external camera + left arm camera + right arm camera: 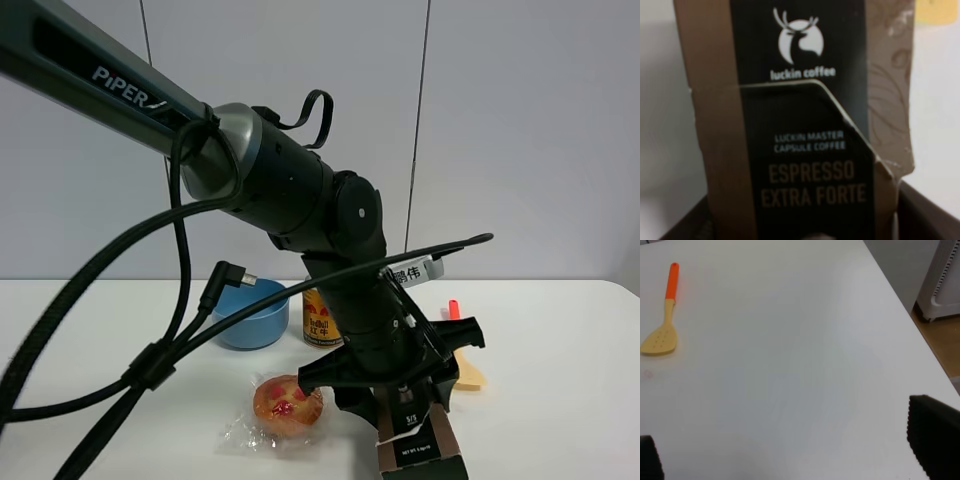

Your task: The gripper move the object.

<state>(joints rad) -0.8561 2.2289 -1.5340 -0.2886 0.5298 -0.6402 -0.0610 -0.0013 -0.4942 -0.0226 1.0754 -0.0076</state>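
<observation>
Spotted box [425, 450] flat on worktop [560, 330], long way running straight out from left fingers [927, 215] (close on both sides) | cannot tell if squeezing | right fingers [932, 435] wide, empty, farther off

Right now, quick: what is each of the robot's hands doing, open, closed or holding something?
Left hand: closed on the dark coffee carton, pressing on its sides.
Right hand: open, nothing between its fingers.
</observation>
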